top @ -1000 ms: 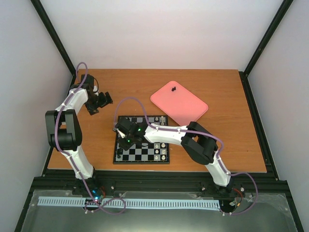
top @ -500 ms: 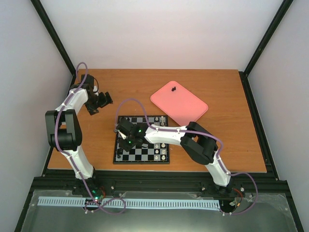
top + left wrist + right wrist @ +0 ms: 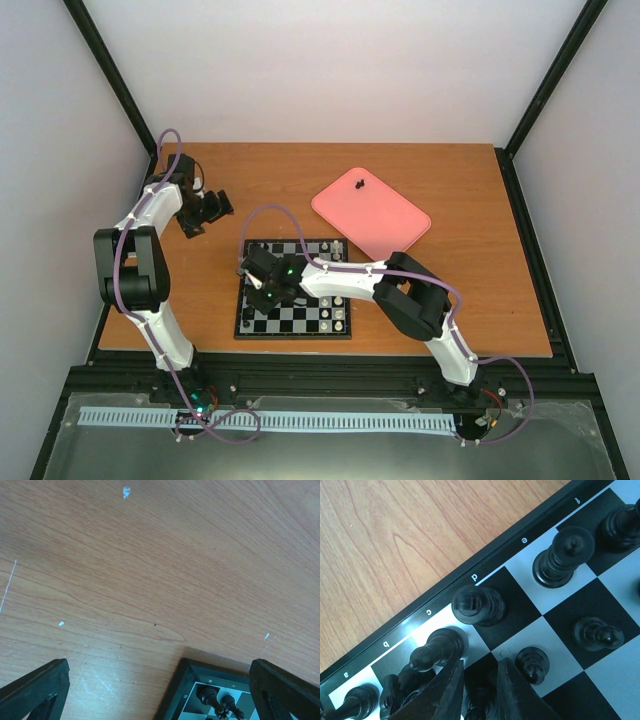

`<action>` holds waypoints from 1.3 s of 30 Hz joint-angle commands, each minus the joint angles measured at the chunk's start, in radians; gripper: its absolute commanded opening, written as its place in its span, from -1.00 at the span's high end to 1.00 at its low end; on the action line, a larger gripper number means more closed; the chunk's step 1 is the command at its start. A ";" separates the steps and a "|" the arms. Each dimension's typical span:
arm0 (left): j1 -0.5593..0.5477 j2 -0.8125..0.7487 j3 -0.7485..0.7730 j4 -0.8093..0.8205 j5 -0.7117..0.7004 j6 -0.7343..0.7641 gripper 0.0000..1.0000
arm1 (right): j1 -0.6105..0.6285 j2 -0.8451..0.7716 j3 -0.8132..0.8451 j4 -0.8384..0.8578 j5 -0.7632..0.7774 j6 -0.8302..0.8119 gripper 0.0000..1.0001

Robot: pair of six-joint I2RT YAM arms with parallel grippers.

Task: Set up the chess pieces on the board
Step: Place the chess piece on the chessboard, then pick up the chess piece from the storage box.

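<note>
The right gripper (image 3: 479,669) was held over the left edge of the board (image 3: 285,322), fingers narrowly parted about a black piece (image 3: 478,705); whether it was pinched could not be told. One loose piece (image 3: 358,184) lay beyond the board's far right corner, nearer the right arm.
</note>
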 commanded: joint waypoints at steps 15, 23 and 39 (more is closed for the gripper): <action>0.008 -0.023 0.019 0.001 -0.005 0.024 -0.99 | 0.009 -0.171 0.003 -0.112 0.100 -0.024 0.36; 0.008 -0.030 0.015 0.001 0.000 0.022 -0.99 | -0.075 -0.282 0.048 -0.192 0.178 0.032 0.18; 0.009 -0.025 -0.001 0.015 0.046 0.008 -0.99 | -0.600 0.255 0.756 -0.436 0.299 0.052 -0.26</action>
